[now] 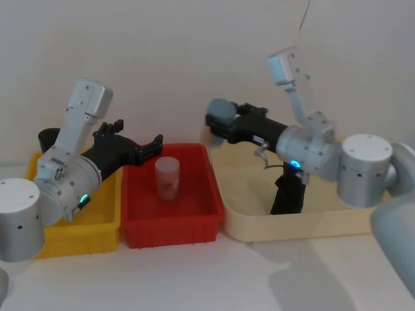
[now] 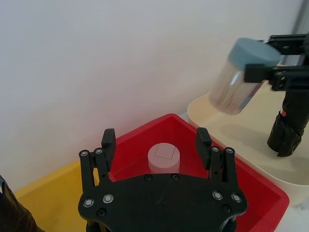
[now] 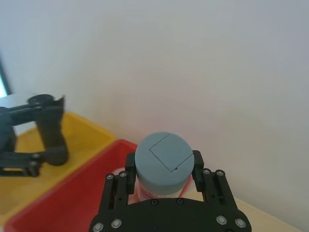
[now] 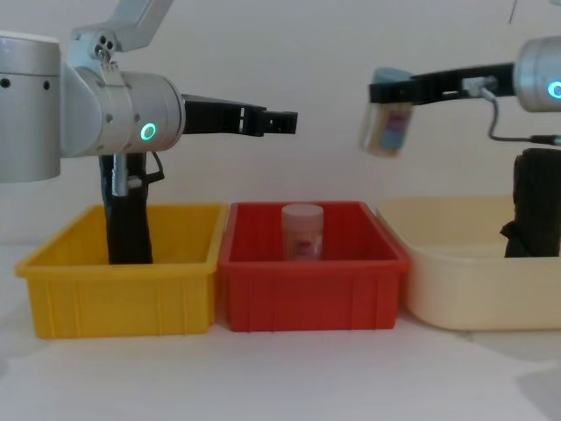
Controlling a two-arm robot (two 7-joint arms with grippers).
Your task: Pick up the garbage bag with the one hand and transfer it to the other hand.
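The right tool point(image 1: 214, 123) is clamped on a blue-capped jar point(image 4: 387, 123), seemingly no bag; the left tool point(image 1: 137, 143), fingers apart, should wait level.

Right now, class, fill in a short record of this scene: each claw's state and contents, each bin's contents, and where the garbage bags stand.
left claw: open, empty, above the yellow/red bin border
right claw: shut on blue-capped jar, held in the air
yellow bin: one garbage bag, upright
red bin: pink-capped jar, upright
cream bin: second garbage bag, upright
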